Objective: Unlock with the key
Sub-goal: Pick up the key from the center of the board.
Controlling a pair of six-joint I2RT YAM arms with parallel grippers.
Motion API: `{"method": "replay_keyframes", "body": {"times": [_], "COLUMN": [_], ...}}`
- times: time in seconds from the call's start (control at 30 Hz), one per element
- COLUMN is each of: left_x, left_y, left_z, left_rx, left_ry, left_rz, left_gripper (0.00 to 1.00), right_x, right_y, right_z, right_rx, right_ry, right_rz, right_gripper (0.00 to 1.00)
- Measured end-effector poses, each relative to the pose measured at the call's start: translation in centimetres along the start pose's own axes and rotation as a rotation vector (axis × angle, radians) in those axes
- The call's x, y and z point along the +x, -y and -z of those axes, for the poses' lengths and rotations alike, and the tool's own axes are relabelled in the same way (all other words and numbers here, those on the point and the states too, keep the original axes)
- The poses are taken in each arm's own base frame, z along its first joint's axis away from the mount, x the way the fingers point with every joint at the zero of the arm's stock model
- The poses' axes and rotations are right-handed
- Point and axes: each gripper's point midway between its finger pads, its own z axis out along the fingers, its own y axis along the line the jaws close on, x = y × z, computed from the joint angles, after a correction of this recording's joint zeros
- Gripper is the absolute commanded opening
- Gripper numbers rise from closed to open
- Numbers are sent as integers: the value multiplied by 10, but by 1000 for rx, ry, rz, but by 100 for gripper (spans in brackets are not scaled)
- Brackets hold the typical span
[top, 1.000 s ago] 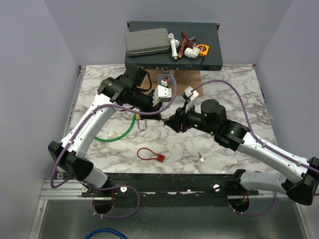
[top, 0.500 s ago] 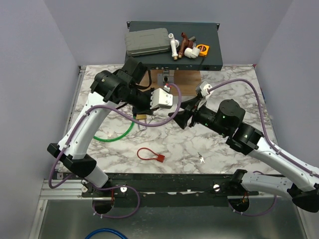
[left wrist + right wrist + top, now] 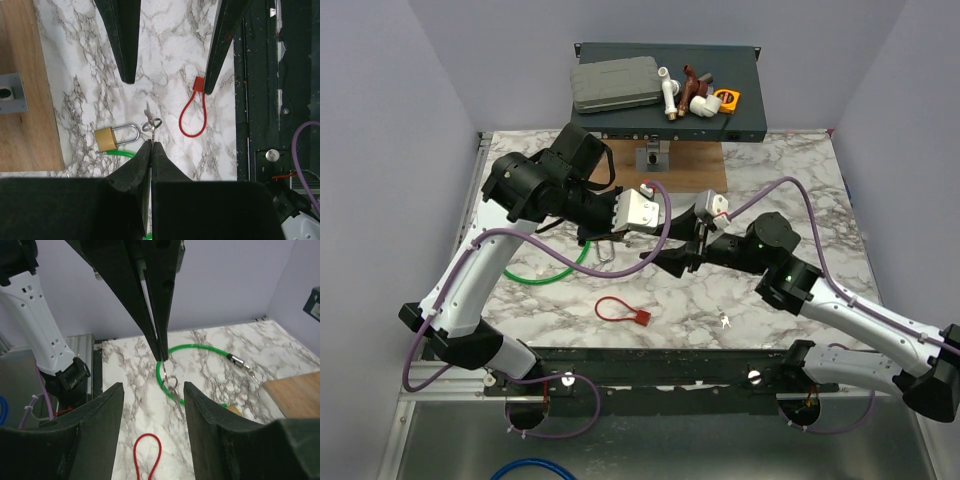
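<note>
**A:** Which step is in hand now?

**B:** I think the key [image 3: 151, 131] is picked up but not yet in the lock [image 3: 106, 138]. The left tool [image 3: 151, 145] is pressed together on it, and the key hangs with its ring above the surface [image 3: 175, 30]. I cannot tell if the tool grips the head or the blade.

**A:** And the right tool?

**B:** The right tool [image 3: 168, 86] has its fingers apart and holds nothing. It hovers near the key.

**A:** Where is the lock?

**B:** It lies flat on the surface with the shackle closed, just beside the green cable [image 3: 125, 152]. It is a little to the side of the hanging key.

**A:** What does the next move need?

**B:** In my judgement the lock must first be held steady, perhaps by the right tool, because it seems to lie loose. Then the blade must be lined up with the keyhole, which I cannot see here. A swinging key would make this difficult.
</note>
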Motion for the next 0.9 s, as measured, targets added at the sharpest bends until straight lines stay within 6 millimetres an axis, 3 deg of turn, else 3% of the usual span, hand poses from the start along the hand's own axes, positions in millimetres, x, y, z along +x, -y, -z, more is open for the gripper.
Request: {"method": "replay_keyframes", "body": {"times": [0.23,0.9], "left_x": [-6,-17], "left_y": [6,15], "left_z": [-2,0], "left_rx": [23,51], "left_ry": [24,70], "left_rz": [10,13], "left_gripper": [0,0], "right_x": [-10,8], "right_y": [-7,-4], "right_z": [-14,-26], "right_rx": [-74,-94], "right_ry": [76,67], "right_rz": [31,50], "right_gripper": [45,23]}}
